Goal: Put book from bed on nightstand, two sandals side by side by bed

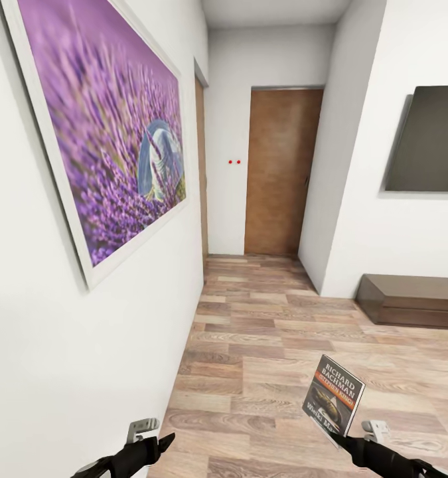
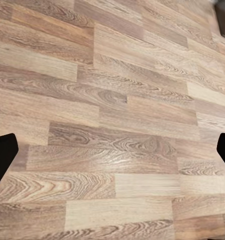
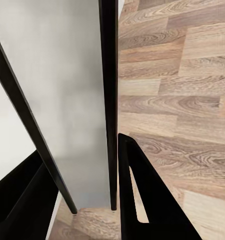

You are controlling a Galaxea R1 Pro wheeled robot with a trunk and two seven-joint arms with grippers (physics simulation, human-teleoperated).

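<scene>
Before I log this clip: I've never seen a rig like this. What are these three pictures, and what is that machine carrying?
These are simulator renders from a wheeled robot with two arms. The large picture comes from a camera on its head, looking forward and down a hallway: a purple flower picture hangs on the wall to its left, a tan door stands ahead, a dark screen and a low dark cabinet are on its right.

The two black arms at the bottom end in pincers. The right pincer grips the book, a paperback lettered "Richard Bachman", by its lower corner and holds it up above the wood floor.

The other two pictures come from cameras on the wrists. The right one looks along its fingers, clamped on the book seen edge-on. The left one looks down at floor planks between spread fingertips, holding nothing.
</scene>
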